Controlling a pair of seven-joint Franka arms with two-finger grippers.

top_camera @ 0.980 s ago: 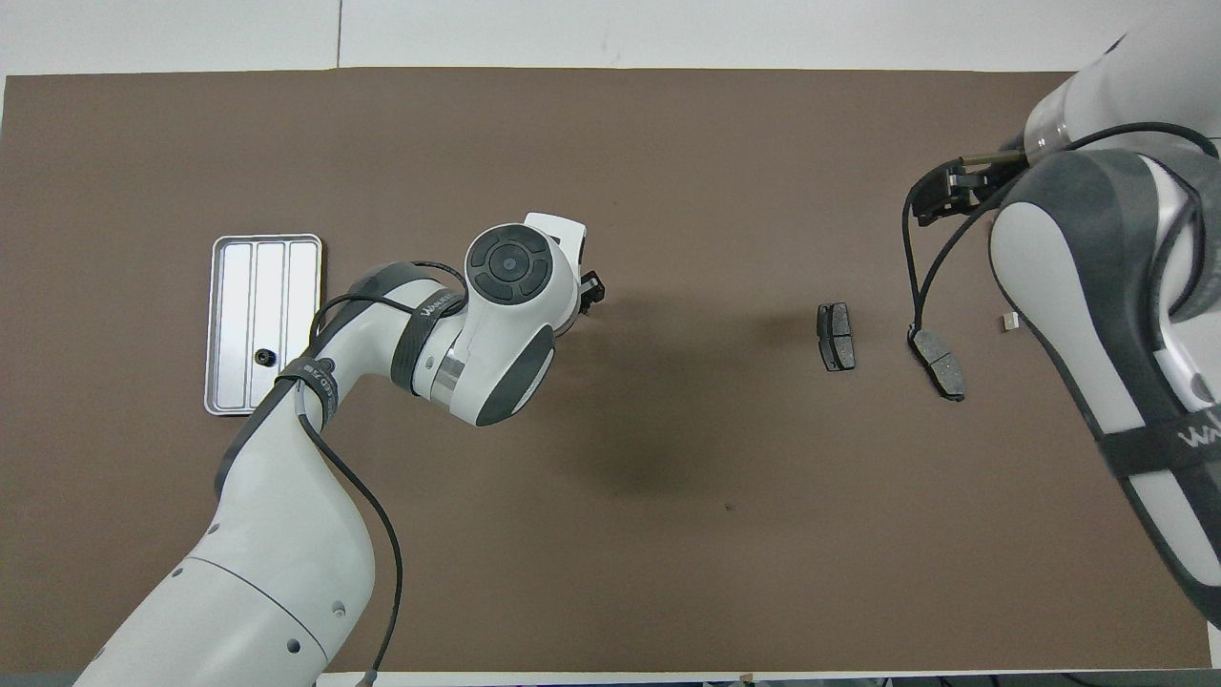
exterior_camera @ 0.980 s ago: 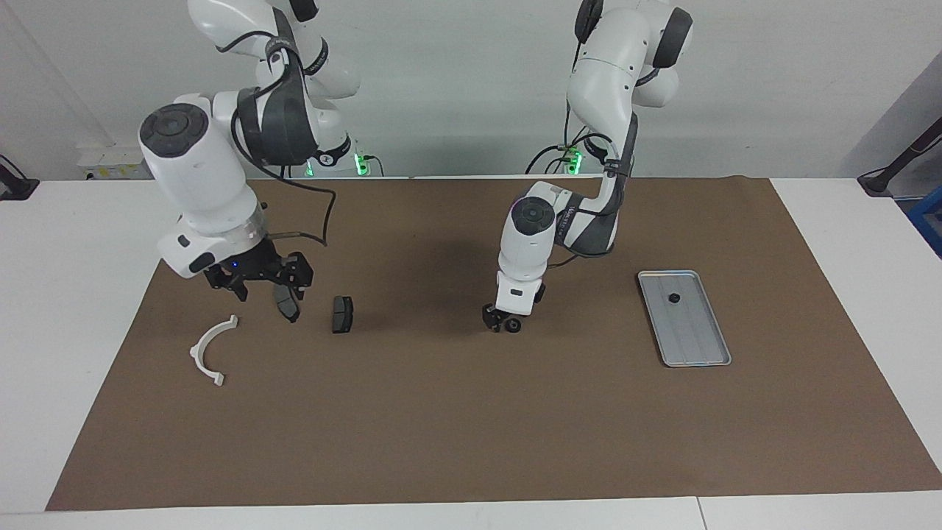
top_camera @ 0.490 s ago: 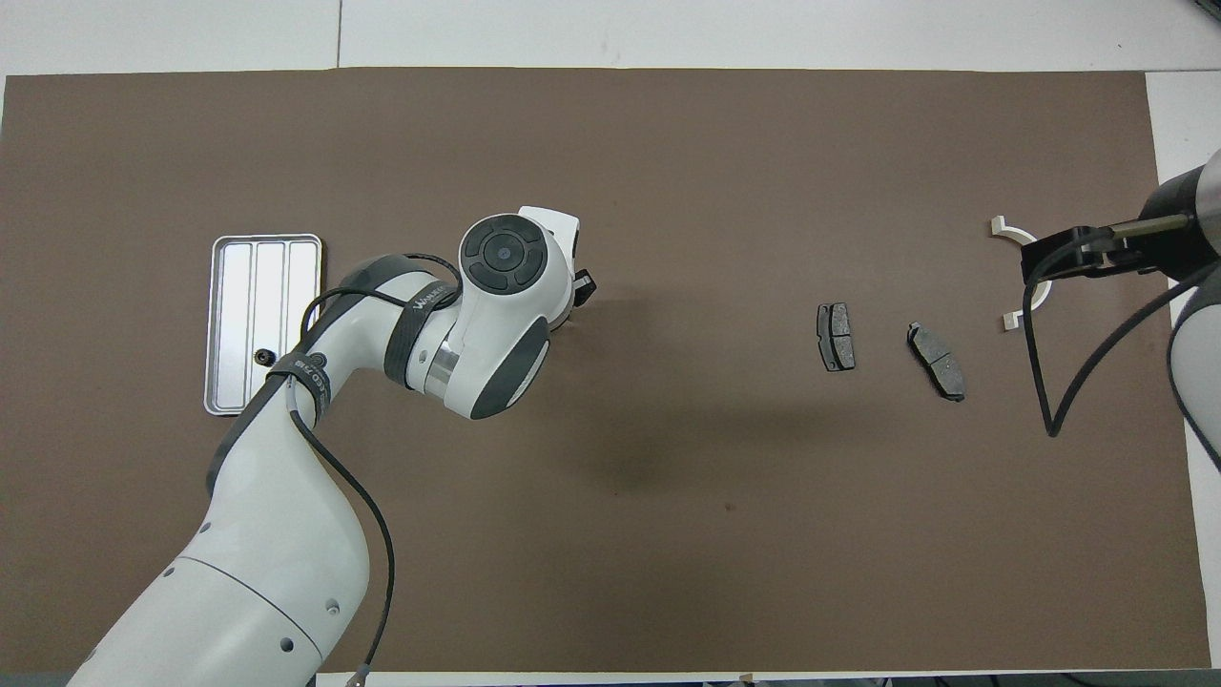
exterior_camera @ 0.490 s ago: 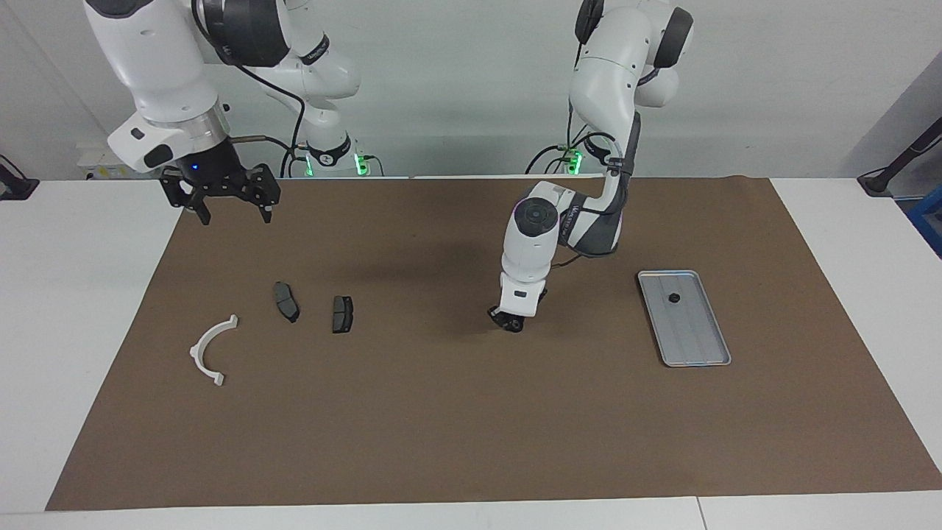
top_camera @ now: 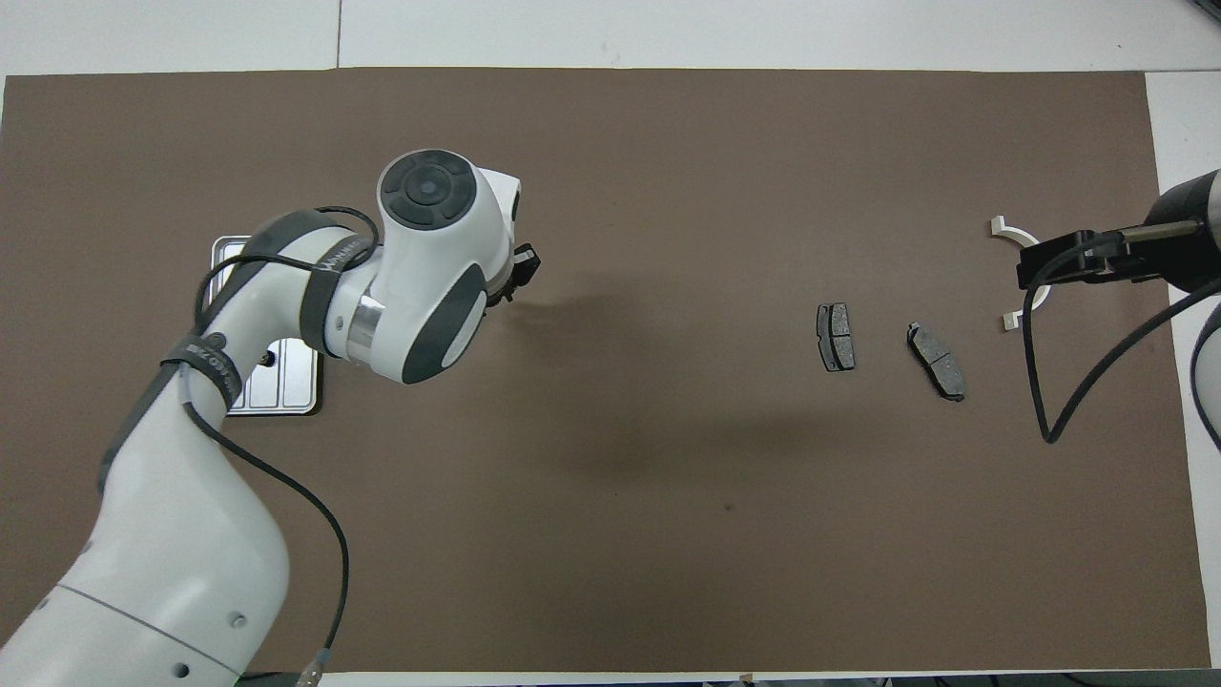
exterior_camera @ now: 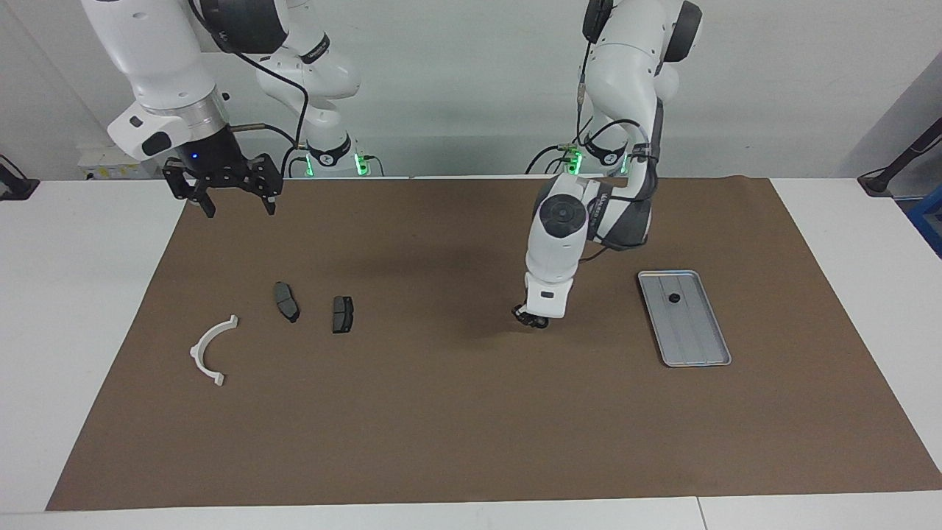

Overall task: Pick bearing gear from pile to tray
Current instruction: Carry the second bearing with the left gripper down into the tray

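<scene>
Currently the left gripper (exterior_camera: 531, 319) was clamped on a small black part over the mat's (exterior_camera: 471, 412) middle. Right gripper (exterior_camera: 234, 197) hung jaws apart over the mat's corner, waiting.

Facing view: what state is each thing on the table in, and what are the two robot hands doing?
Tray: lying flat, one small black piece on it.
Two brake pads: lying flat, apart.
White half-ring: lying flat, untouched.
Left gripper: low over the brown mat, shut on a small black part.
Right gripper: raised, open, empty, waiting.
</scene>
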